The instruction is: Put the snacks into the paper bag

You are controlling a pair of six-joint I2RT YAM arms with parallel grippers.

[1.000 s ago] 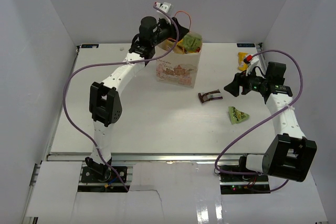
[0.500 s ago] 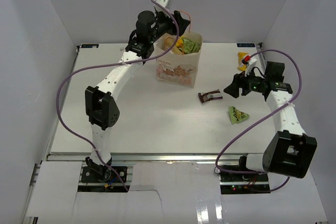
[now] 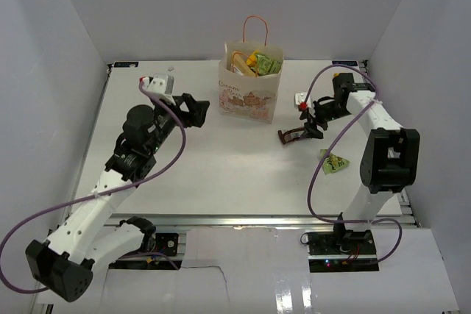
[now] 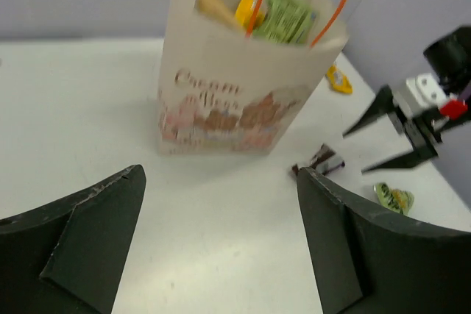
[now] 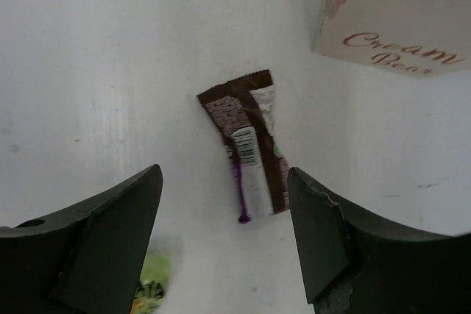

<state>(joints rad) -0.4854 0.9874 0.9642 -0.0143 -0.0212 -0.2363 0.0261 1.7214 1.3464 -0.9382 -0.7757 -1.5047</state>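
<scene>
My left gripper (image 3: 193, 108) hangs spread and empty at nine o'clock of the paper bag (image 3: 249, 97). Only the tops of the snacks (image 3: 256, 62) inside it show. At the bag's four o'clock the brown bar wrapper (image 5: 250, 152) lies flat under the spread right gripper (image 3: 310, 119), probably untouched. The frame edge cuts off a green packet (image 5: 151, 288).
</scene>
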